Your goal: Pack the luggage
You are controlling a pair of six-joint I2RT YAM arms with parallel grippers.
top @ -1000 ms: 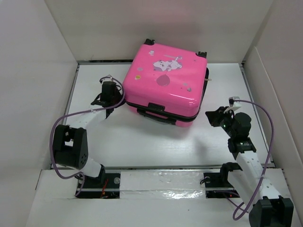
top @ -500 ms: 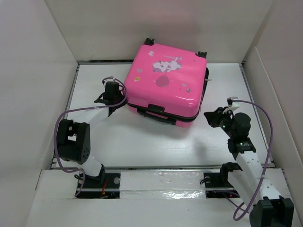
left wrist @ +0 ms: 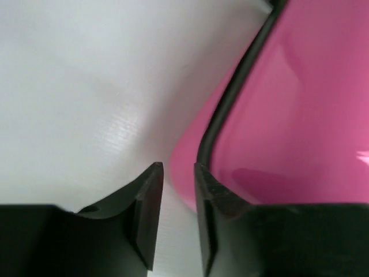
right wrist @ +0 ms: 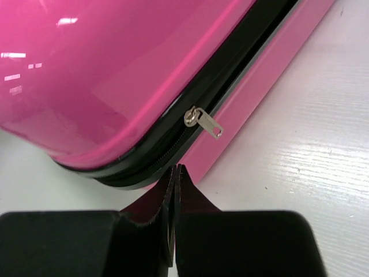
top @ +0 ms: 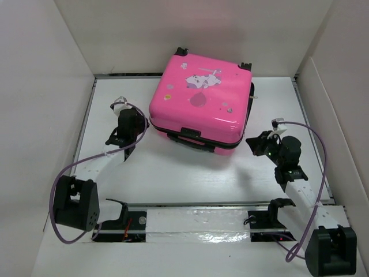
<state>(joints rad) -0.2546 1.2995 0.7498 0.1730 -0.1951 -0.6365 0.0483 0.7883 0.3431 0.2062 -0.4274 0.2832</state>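
Top external view shows you the white table (top: 173,173) with the luggage (top: 202,98) lying flat on its far half, a little right of centre, turned slightly. The lid is down and the stickered shell faces up, so what is left of packing looks like the closure rather than the contents. That would explain why an arm sits at each near corner of the case, not above it. Your left gripper (left wrist: 177,184) is raised above the table at the near left corner, its fingers a narrow gap apart with nothing between them. The pink shell is just beside the right-hand finger, which looks like a bracing post to stop the case sliding. Your right gripper (right wrist: 174,173) has its fingers pressed together on nothing, pointing at the near right corner. It is just short of the black zipper seam (right wrist: 230,75). The small metal zipper pull (right wrist: 203,123) hangs free slightly ahead of the tips, so it is probably the target.
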